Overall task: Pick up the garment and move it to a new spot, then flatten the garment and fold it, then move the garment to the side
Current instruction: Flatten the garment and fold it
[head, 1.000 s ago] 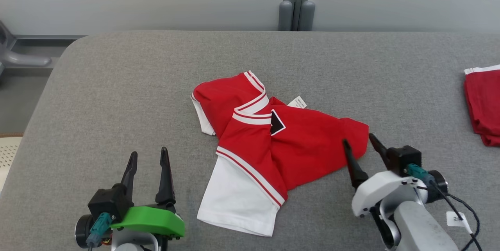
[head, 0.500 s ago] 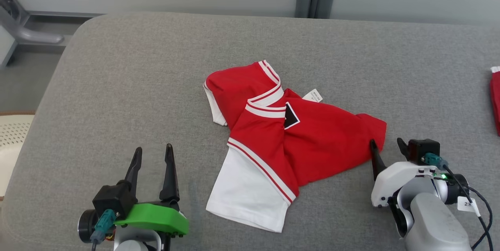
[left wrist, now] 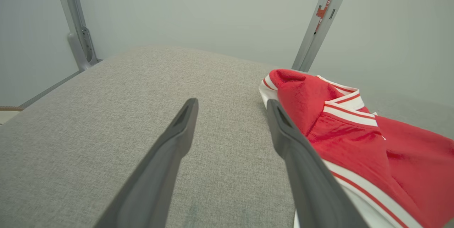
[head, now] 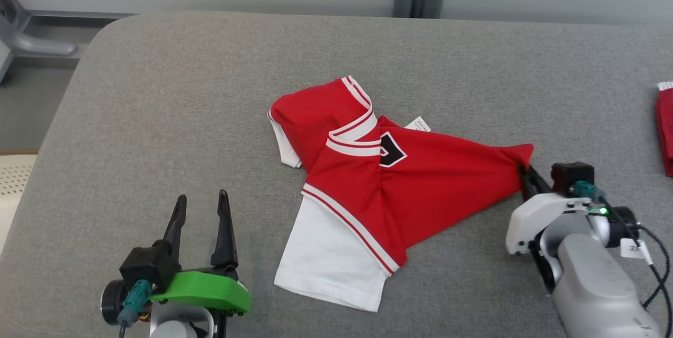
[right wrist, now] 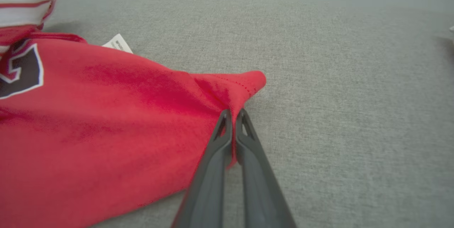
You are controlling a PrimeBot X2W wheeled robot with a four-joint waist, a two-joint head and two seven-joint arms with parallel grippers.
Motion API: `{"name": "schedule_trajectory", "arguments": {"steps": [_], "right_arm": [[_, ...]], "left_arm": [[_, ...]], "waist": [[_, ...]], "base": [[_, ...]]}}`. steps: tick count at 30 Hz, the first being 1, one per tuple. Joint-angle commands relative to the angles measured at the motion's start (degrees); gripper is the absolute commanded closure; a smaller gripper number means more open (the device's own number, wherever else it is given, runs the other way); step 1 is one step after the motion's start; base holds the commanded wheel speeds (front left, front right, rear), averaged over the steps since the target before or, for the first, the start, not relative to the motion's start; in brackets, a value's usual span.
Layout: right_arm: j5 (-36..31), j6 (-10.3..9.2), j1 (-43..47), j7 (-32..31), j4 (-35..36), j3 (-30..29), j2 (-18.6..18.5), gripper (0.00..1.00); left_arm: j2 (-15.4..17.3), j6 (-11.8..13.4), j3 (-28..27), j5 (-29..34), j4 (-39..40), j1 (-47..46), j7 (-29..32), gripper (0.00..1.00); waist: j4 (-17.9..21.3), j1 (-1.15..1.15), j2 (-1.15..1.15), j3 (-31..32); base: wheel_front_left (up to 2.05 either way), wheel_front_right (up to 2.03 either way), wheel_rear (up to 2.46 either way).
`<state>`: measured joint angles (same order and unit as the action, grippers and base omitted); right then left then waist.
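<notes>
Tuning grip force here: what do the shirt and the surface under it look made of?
Shirt: soft matte knit, perhaps cotton or polyester jersey; it puckers where the right fingers pinch it. Surface: grey woven cloth with visible weave, possibly padded, judging by its rounded corner.

Soft matt cloth garment (head: 420, 180) lies on a coarse woven grey table (head: 157, 117).

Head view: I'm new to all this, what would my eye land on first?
A crumpled red and white shirt lies in the middle of the grey table. The right hand pinches its red corner, stretching the cloth to a point, while the left hand rests open at the lower left.
</notes>
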<state>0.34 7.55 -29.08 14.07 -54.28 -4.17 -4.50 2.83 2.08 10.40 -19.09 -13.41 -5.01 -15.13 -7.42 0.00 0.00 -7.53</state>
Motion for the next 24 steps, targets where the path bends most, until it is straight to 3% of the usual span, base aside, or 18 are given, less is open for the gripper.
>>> {"name": "schedule_trajectory", "arguments": {"steps": [1,6,10,11,12,13,18,24], "right_arm": [[-1.6,-0.13,-0.7,0.5,0.9,-1.2,-2.0,1.0],[-7.5,-0.13,1.7,0.9,5.7,-10.2,-4.4,1.0],[-14.2,-0.12,4.9,0.1,10.9,-18.1,-3.2,1.0],[-15.4,-0.12,5.6,-0.3,11.7,-19.3,-2.5,0.91],[-16.9,-0.12,6.5,-0.7,12.6,-20.6,-1.7,0.56],[-17.9,-0.12,7.1,-0.7,13.2,-21.4,-1.3,0.0],[-19.6,-0.12,9.2,-0.5,14.3,-23.5,1.0,0.0],[-13.0,-0.12,10.1,0.9,15.4,-18.6,1.5,0.0]], "left_arm": [[0.1,0.1,-0.1,-0.2,0.1,-0.7,0.0,0.0],[0.1,0.3,-0.1,-0.4,0.5,-0.8,0.0,0.0],[0.1,0.3,0.0,-0.4,0.6,-0.9,0.0,0.0],[0.1,0.3,0.0,-0.4,0.6,-1.0,0.0,0.0],[0.1,0.2,0.0,-0.4,0.6,-1.1,0.0,0.0],[0.1,0.3,0.0,-0.4,0.6,-1.2,0.0,0.0],[0.1,0.2,-0.3,-0.1,0.6,-1.6,0.0,0.0],[0.1,-0.8,0.9,0.2,-0.1,-2.2,0.0,0.0]], "waist": [[1.2,0.0,0.0,-0.1],[3.1,0.0,0.0,-0.5],[4.4,0.0,0.0,-1.1],[4.6,0.0,0.0,-1.3],[4.7,0.0,0.0,-1.5],[4.9,0.0,0.0,-1.6],[5.6,0.0,0.0,-2.1],[6.1,0.0,0.0,-1.7]], "base": [[0.0,0.0,0.0],[0.0,0.0,0.0],[0.0,0.0,0.0],[0.0,0.0,0.0],[0.0,0.0,0.0],[0.0,0.0,0.0],[0.0,0.0,0.0],[0.0,0.0,0.0]]}}
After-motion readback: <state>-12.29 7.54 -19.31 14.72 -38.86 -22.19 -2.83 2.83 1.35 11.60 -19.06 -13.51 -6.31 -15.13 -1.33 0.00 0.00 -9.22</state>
